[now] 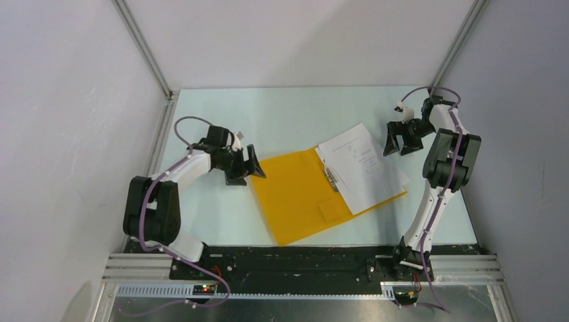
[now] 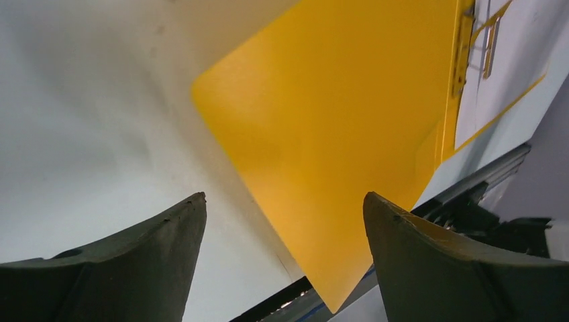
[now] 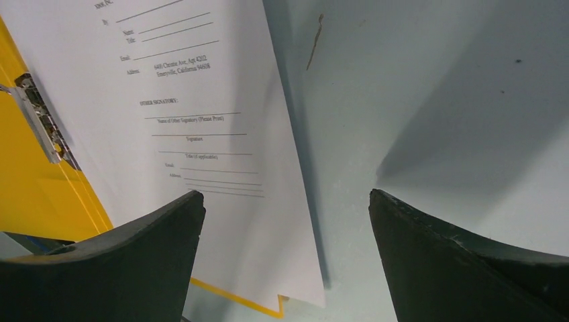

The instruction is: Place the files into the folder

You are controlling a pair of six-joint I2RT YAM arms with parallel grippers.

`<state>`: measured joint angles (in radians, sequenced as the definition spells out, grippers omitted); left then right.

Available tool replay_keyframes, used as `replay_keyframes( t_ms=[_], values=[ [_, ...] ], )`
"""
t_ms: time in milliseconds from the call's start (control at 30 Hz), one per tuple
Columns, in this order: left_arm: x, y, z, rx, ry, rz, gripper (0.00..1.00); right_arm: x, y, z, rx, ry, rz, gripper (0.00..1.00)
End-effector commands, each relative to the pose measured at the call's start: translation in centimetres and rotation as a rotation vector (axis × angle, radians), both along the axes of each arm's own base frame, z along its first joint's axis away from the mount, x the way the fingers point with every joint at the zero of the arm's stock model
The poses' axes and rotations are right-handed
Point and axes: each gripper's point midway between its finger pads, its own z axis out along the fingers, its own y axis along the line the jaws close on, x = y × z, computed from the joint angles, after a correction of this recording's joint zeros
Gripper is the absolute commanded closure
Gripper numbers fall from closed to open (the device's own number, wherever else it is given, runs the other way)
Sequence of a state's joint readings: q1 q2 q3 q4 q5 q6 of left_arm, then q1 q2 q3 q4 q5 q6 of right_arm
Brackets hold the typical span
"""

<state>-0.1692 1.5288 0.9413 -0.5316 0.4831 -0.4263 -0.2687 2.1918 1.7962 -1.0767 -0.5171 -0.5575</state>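
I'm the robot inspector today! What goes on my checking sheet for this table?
Surface: pale table, a few small marks.
Job's things: folder lies open; files rest askew on its right half, poking past its edge, beside the metal clip; clamped or not, cannot tell.
Clutter: nothing seen.
Grippers: left pincer open, empty, near the folder's left corner; right pincer open, empty, beside the files.
Cables: a purple cable runs along each arm, clear of the paper.
Surroundings: white walls on three sides; metal rail at the near edge.
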Motion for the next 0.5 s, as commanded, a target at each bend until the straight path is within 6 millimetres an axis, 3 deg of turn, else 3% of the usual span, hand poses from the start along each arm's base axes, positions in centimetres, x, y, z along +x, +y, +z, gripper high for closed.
replay_keyframes(
  t_ms=[0,233,467],
  values=[
    [-0.2,-1.3,-1.6,-0.012,0.019,-0.075,0.12,0.2,0.7,-0.8,0.040,0.008,0.042,0.04],
    [1.9,-2.0,-1.8,-0.025,0.015,-0.063,0.21,-3.2,3.3,-1.9,0.082,0.103,0.079,0.05],
    [5.1,-2.9,-0.9,-0.055,-0.036,-0.060,0.34,-7.3,5.8,-0.9,0.118,0.153,0.095,0.07]
  ],
)
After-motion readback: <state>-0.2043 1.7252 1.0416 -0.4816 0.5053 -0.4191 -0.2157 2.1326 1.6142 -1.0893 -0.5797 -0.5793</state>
